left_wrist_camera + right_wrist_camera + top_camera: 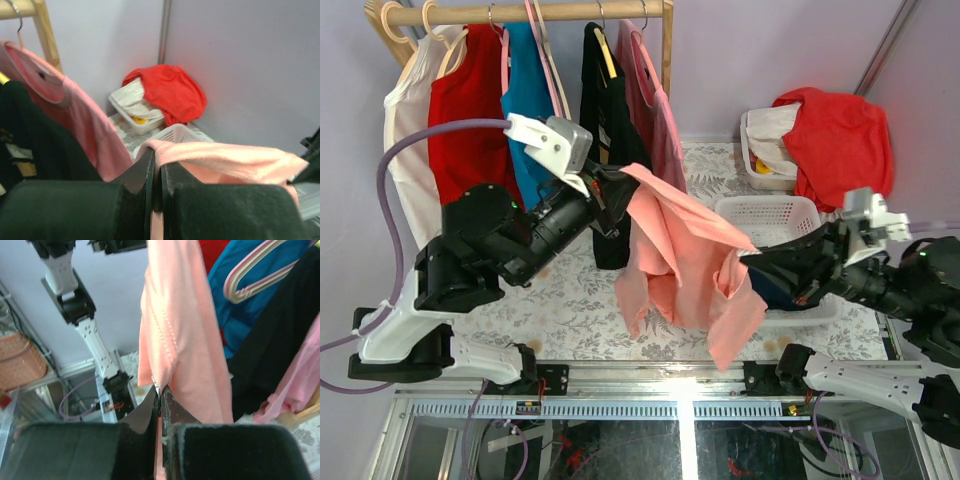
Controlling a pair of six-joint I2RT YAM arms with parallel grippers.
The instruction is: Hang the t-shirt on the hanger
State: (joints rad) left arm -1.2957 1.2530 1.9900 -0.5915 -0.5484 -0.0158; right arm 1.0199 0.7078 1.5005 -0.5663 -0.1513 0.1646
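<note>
1. the t-shirt [680,250] hangs in the air over the middle of the table [570,300], stretched between the two arms. its limp folds drop toward 6 o'clock in the top view.
2. the left gripper [612,183] sits at the cloth's 10 o'clock corner. in its wrist view the left gripper [156,160] has its jaws pressed together on a rolled edge of the t-shirt [225,160].
3. the right gripper [748,262] is at the cloth's 3 o'clock side, lower than the left one. its own camera shows the jaws clamped narrow on a hem of the t-shirt [180,330], which rises toward 12 o'clock.
4. the clothes rail [540,12] runs across 11 to 12 o'clock, carrying a blue shirt [530,100], a black garment [605,100] and a pale pink top [655,100].
5. a white basket [765,212] stands at 3 o'clock of the t-shirt, partly behind it.
6. a red shirt [835,135] is heaped at 2 o'clock, draped over a white tub [760,165].
</note>
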